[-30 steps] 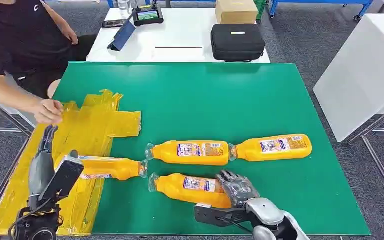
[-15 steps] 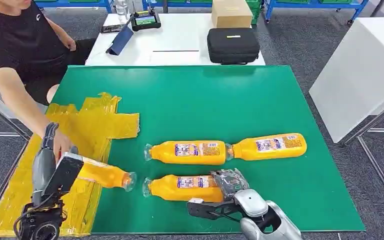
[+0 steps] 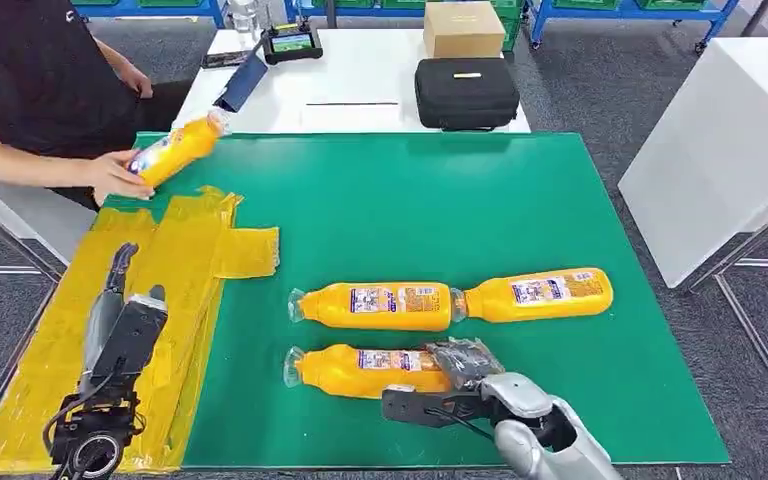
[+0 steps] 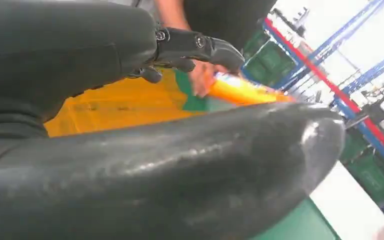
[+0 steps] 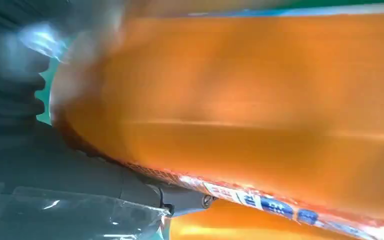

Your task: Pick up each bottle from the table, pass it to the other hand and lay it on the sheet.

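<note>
Right hand [image 3: 465, 362] fingers wrapped on nearest bottle [image 3: 365, 370], left hand [image 3: 120, 300] fingers spread over yellow sheet [image 3: 185, 250]

The surface [image 3: 520, 210] is flat green. At nine o'clock lies a crinkled yellow sheet [image 3: 175, 260]. Three orange bottles [image 3: 380, 305] near six o'clock carry white-and-blue labels with clear caps; a fourth orange bottle [image 3: 172, 150] sits at eleven o'clock in a person's hand [image 3: 110, 175]. The right hand [image 3: 465, 362] is dark grey on silver.

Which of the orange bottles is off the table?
The bottle in the person's hand at the far left; the other three lie on the green mat.
</note>
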Tool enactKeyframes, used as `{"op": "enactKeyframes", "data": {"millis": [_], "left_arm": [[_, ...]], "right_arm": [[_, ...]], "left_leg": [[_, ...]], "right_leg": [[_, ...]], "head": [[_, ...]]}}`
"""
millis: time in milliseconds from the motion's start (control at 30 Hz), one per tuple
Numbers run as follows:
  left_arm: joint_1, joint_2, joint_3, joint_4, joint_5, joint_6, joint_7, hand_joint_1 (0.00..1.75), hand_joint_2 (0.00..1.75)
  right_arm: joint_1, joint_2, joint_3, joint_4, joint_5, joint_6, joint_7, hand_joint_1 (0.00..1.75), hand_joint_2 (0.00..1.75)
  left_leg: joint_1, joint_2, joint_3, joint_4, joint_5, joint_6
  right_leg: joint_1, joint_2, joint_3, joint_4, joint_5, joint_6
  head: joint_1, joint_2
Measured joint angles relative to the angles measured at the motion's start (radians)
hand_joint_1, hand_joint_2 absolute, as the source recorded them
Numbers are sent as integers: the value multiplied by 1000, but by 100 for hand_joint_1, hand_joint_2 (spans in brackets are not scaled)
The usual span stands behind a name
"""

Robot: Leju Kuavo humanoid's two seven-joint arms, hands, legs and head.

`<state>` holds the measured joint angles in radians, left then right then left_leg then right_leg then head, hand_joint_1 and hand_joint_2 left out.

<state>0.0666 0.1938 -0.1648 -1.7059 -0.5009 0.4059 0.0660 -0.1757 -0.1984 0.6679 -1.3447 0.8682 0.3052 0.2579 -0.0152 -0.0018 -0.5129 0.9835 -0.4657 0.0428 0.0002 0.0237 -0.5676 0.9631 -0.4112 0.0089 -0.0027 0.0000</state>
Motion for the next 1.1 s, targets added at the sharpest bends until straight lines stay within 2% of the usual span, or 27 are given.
{"op": "enactKeyframes", "data": {"millis": [33, 67, 167, 267, 400, 467, 600, 800, 933, 1100], "left_arm": [[-2, 0, 0, 3, 1, 0, 0, 0, 0], [-4, 0, -1, 6, 6, 0, 0, 0, 175], [-5, 0, -1, 9, 178, -66, -9, 0, 175], [8, -3, 10, 9, 589, -130, -29, 0, 175], [37, -1, 47, -4, 821, -111, -91, 0, 175], [44, 2, 67, -12, 889, -110, -111, 0, 175], [56, 11, 79, -30, 1064, -143, -117, 0, 175], [51, 11, 33, -74, 1223, -185, -120, 0, 175], [32, 1, -18, -109, 1233, -190, -121, 0, 175], [-14, -28, -98, -139, 1236, -211, -117, 0, 175]], "right_arm": [[2, -5, -3, -7, -4, 3, 0, 175, 175], [5, -6, -4, -11, -5, 3, 0, 175, 175], [14, -15, -29, -41, -95, -24, -10, 175, 175], [63, -46, -89, -113, -337, -32, -51, 175, 175], [117, -110, -202, -245, -674, -33, -137, 175, 175], [142, -133, -257, -305, -763, -33, -158, 175, 175], [187, -147, -325, -378, -809, -49, -180, 175, 175], [188, -119, -342, -396, -833, -109, -208, 175, 175], [147, -72, -339, -394, -819, -149, -191, 175, 175], [47, 3, -303, -339, -758, -195, -155, 175, 175]], "left_leg": [[0, 0, 0, 0, 0, 0], [0, 0, -1, 0, 0, 0], [0, 0, -4, 0, 0, 0], [0, -3, -13, 0, 0, 0], [-1, -3, -17, 0, 0, 1], [-1, -4, -17, 0, 0, 1], [-1, -6, -20, 0, 0, 1], [-1, -6, -21, 0, 0, 1], [-1, -6, -21, 0, 0, 1], [-1, -6, -21, 0, 1, 1]], "right_leg": [[0, 0, -1, 0, 0, 0], [0, 0, -1, 0, 0, 0], [0, 0, -4, 0, -1, 0], [-1, -4, -10, 0, 0, 1], [-2, -4, -15, 0, 0, 1], [-2, -5, -15, 0, -1, 1], [-2, -7, -17, 0, -2, 3], [-2, -7, -17, 0, -2, 3], [-2, -7, -18, 0, -2, 3], [-2, -7, -17, 0, -2, 3]], "head": [[0, 0], [0, 0], [-1, 0], [0, 0], [0, 0], [0, 0], [0, 0], [-1, 0], [0, 0], [0, 0]]}}
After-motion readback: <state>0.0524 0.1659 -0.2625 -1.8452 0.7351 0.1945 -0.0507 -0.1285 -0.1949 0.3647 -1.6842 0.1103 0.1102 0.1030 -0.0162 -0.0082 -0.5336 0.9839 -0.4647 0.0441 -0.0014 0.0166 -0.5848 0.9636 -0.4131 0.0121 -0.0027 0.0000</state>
